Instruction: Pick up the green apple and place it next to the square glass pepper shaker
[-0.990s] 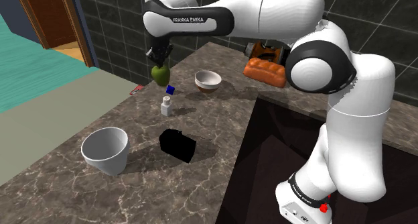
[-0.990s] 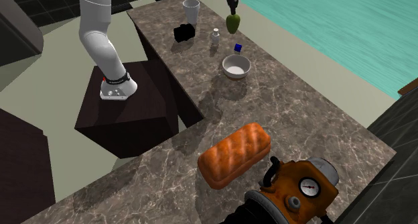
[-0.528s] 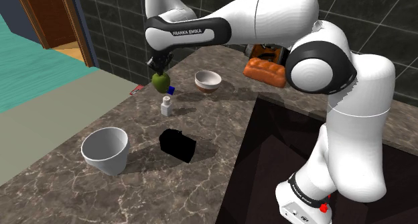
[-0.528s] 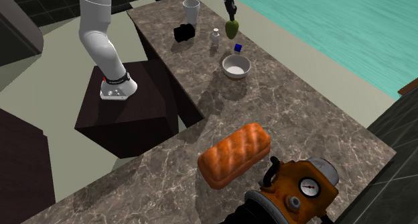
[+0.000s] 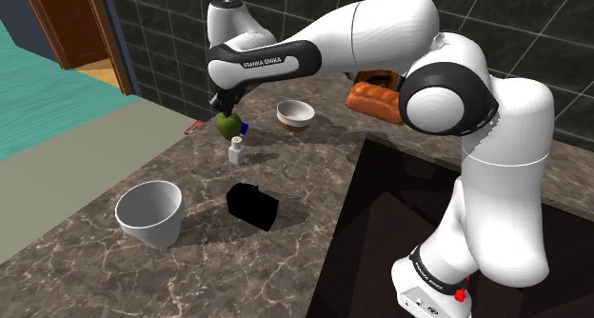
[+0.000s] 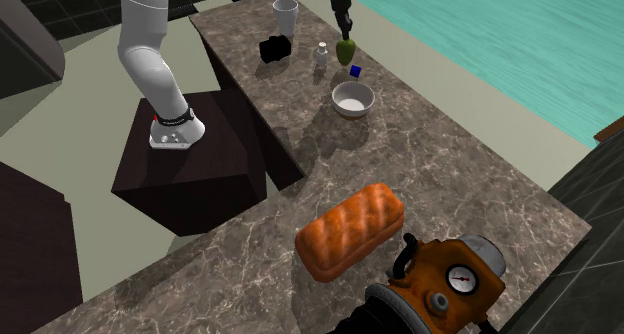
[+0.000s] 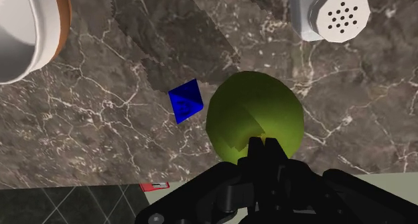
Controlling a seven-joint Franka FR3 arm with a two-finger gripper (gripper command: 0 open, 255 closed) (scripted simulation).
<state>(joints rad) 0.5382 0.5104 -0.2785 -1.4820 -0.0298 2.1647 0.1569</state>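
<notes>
The green apple [image 5: 227, 125] hangs low over the dark marble counter [image 5: 190, 259], with my gripper [image 5: 226, 111] shut on its top. In the wrist view the two black fingers meet on the apple [image 7: 254, 115]. The small pepper shaker [image 5: 236, 151], pale with a perforated top [image 7: 330, 13], stands upright a short way from the apple. In the second exterior view the apple [image 6: 345, 51] sits just right of the shaker [image 6: 322, 53], under my gripper [image 6: 346, 34]. I cannot tell whether the apple touches the counter.
A small blue cube [image 5: 244, 129] lies right beside the apple, with a small bowl [image 5: 295, 114] beyond it. A large white bowl [image 5: 150, 212] and a black box [image 5: 252, 208] stand nearer the stand. A bread loaf [image 5: 376, 99] lies at the back. The counter edge is close to the apple.
My gripper has come down with the apple, from well above the counter to just beside the shaker and the blue cube. Nothing else moved.
</notes>
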